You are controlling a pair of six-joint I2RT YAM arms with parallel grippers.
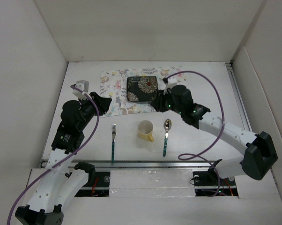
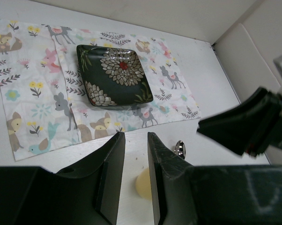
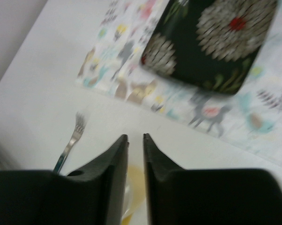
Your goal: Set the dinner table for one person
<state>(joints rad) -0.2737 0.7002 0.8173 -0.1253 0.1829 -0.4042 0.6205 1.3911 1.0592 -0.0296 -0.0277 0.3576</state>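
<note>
- left gripper (image 2: 135,136): fingers a narrow gap apart, nothing between them, touching nothing; it hangs over the placemat just to the left of the plate (image 2: 114,74)
- right gripper (image 3: 135,137): also a thin slit, empty, no contact; sits near the plate's near edge, toward its right corner in the top view
- top view: left gripper (image 1: 108,100) is left of the plate (image 1: 142,89), over the placemat (image 1: 114,91); right gripper (image 1: 159,101) is just beside the plate's right near corner
- the surface is the big white top carrying everything; the plate lies on the placemat toward its far side
- fork (image 1: 113,140), cup (image 1: 145,130) and spoon (image 1: 166,136) lie in a row on the bare surface, near side of the plate, cup in the middle
- hidden: in the left wrist view the cup (image 2: 143,183) is only a pale yellow patch between the fingers, and the spoon (image 2: 180,148) shows just its bowl tip behind one finger
- right wrist view is blurred; the fork (image 3: 71,138) handle is cut off by the finger, and the cup (image 3: 134,180) is a yellow sliver in the slit
- top view: the dark fingertips blend into the dark plate, so the gap cannot be read there
</note>
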